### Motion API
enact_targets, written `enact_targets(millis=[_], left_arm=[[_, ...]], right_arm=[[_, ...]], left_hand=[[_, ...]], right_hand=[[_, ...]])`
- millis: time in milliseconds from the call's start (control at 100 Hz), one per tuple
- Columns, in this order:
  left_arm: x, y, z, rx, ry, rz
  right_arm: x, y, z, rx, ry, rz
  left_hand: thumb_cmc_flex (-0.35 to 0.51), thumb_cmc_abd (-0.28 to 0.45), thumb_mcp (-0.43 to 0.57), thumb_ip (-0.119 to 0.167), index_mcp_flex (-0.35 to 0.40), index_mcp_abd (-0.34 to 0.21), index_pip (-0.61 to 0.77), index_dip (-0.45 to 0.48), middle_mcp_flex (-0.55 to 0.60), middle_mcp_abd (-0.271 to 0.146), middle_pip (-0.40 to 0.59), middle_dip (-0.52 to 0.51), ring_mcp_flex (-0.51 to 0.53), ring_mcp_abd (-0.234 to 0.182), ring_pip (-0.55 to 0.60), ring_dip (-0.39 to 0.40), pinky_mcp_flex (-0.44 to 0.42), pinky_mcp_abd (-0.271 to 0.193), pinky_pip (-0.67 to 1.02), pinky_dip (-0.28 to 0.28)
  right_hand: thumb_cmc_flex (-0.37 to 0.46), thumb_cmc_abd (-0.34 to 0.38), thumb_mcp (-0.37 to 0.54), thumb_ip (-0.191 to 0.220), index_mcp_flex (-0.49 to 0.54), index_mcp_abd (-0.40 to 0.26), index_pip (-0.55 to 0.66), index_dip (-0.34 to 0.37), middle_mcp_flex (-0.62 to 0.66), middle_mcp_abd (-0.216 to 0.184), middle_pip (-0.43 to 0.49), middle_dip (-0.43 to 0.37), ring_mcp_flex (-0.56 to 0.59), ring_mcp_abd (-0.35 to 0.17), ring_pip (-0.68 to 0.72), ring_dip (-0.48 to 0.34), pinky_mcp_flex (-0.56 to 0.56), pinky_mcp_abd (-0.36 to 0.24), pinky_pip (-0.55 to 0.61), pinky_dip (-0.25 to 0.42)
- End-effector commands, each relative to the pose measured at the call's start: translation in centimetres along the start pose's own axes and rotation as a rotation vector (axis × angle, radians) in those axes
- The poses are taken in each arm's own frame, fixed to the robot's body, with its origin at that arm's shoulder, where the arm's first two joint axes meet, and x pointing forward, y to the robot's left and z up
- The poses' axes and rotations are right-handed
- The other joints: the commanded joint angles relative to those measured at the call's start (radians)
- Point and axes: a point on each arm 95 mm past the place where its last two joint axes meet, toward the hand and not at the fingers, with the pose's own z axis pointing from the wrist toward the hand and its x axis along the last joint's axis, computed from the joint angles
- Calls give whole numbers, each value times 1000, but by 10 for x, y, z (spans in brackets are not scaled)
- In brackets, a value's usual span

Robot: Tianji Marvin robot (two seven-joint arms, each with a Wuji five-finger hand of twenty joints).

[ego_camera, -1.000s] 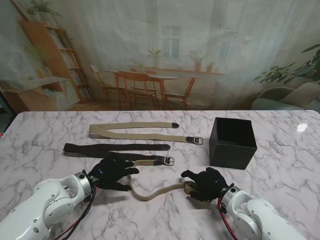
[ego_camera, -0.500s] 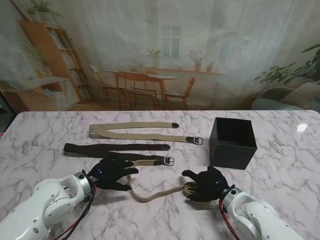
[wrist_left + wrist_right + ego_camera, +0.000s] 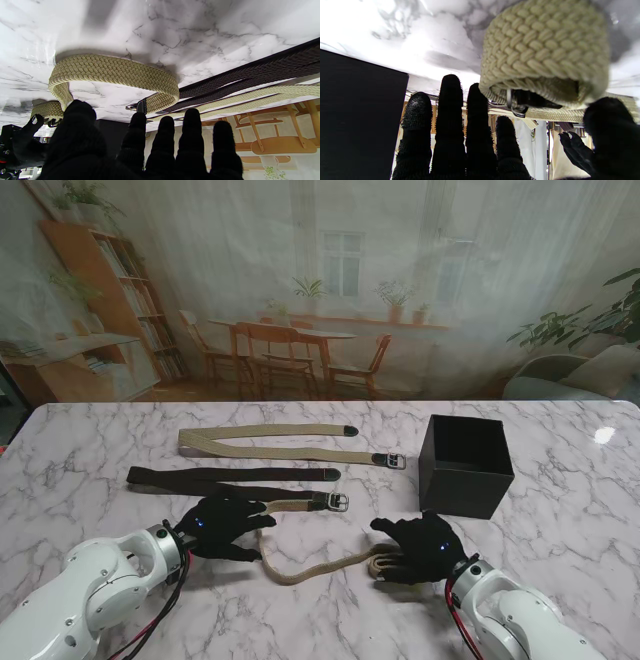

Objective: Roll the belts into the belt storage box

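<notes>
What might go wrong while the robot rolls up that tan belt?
1. The coil under the right robot hand looks loose and only partly wound; it might spring open, since the fingers appear spread rather than closed around it.
2. The unrolled tail curves toward the left robot hand, close to the dark belt; pulling it could drag that neighbour.
3. The black box stands apart from the coil, so carrying it over could let it unwind.

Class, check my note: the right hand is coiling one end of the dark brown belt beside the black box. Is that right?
Not quite. The right hand is coiling the beige belt; the right wrist view shows its pale woven roll. The dark brown belt lies flat, farther from me. The black box is beside that hand.
</notes>
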Motion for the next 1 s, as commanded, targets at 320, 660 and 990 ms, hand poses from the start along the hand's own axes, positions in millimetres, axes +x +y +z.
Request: enact_targets(millis=[320,660,990], left_arm=[[0,1,-1,-7,-3,3],[0,2,-1,-4,-8,3],[0,2,-3,-6,-13,3]], right_arm=[[5,5,-5,-10,-9,57],[-4,11,-24,71,42,41],[-7,6,-30,107,63,-47]], left_hand=[[6,35,-11,-21,16,22,3,1,-3,9,-7,-4,0,11,-22,-7,-14,35,-24,-11],[5,39,-12,-21,14,23,2,0,-5,9,-6,-4,-1,9,-22,-7,-18,39,-28,-12],[7,39,-11,-21,13,23,3,1,-9,9,-7,-4,-3,9,-22,-7,-20,40,-28,-12]], right_hand=[[-97,15,-31,19,145,88,-58,66,-351,86,-86,-62,-254,10,33,-33,-134,-29,-9,44],[-239,-78,84,-20,53,-43,-157,188,-495,96,-283,-227,-300,35,-237,-156,-230,55,-204,20],[-96,-212,101,-4,211,-82,104,503,-497,117,-269,-238,-268,52,-284,-184,-212,98,-246,1]])
